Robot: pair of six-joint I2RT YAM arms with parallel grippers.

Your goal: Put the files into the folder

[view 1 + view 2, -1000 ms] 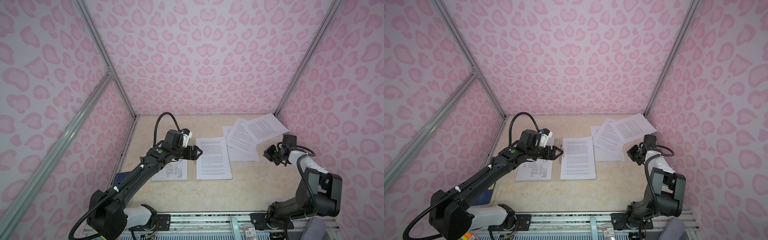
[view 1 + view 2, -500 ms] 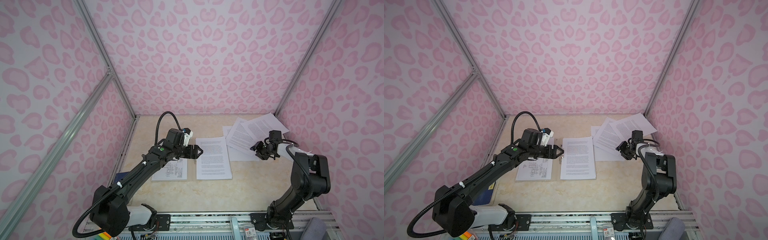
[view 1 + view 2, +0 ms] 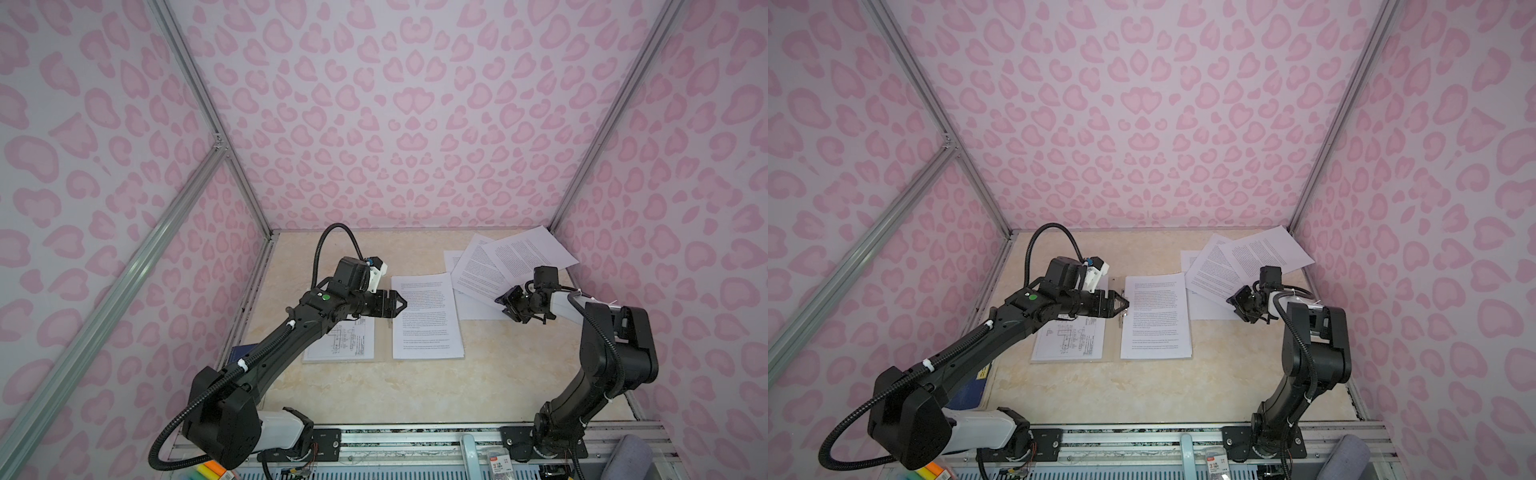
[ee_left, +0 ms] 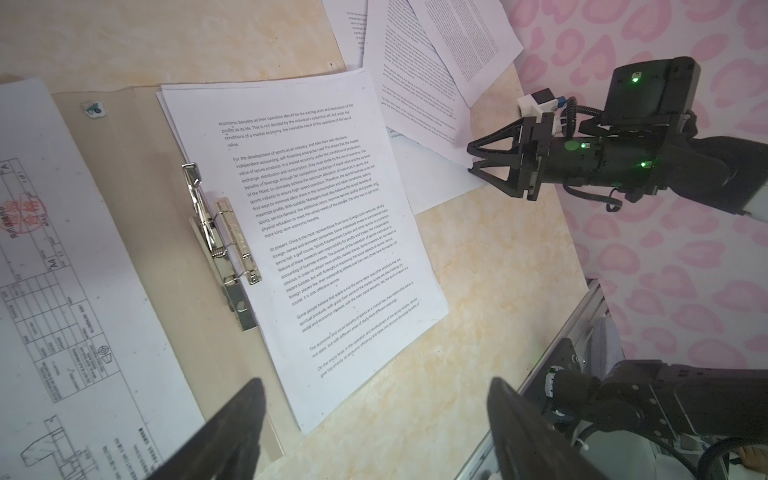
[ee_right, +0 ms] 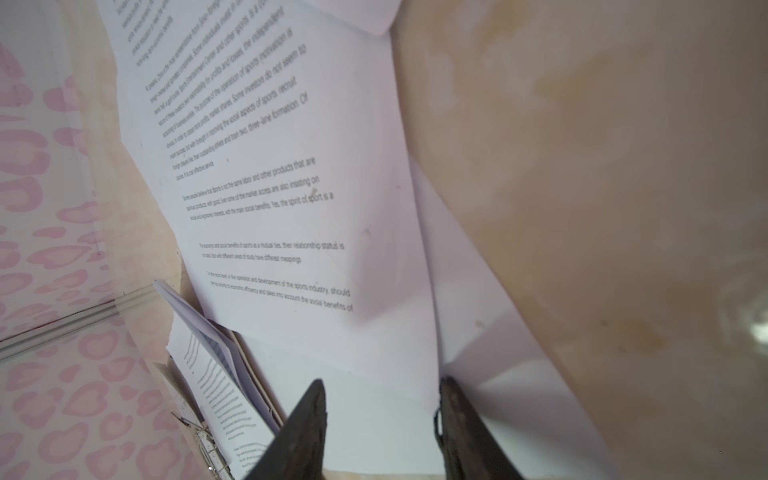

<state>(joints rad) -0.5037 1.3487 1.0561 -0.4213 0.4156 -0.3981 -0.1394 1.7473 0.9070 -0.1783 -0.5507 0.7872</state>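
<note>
Partly done: drawing sheet [image 3: 345,340] and text sheet [image 3: 426,316] on open folder [image 4: 137,137]; loose files [image 3: 515,253] remaining on bench [image 3: 374,395]. Left fingers [image 4: 241,424] spread, empty; right fingers [image 5: 303,432] parted around loose corner, not clamped.

Flat beige card folder [image 3: 1112,336] lies open on pale marbled surface [image 3: 1142,390]. White drawing sheet [image 3: 1069,343] lies on its left leaf, white printed text sheet [image 3: 1156,320] on its right. More white printed sheets [image 3: 1258,253] overlap behind, to the right.

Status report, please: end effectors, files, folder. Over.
Left end effector open above folder. Right end effector open at loose files corner. Text sheet lies on open folder. Nothing blocking.
</note>
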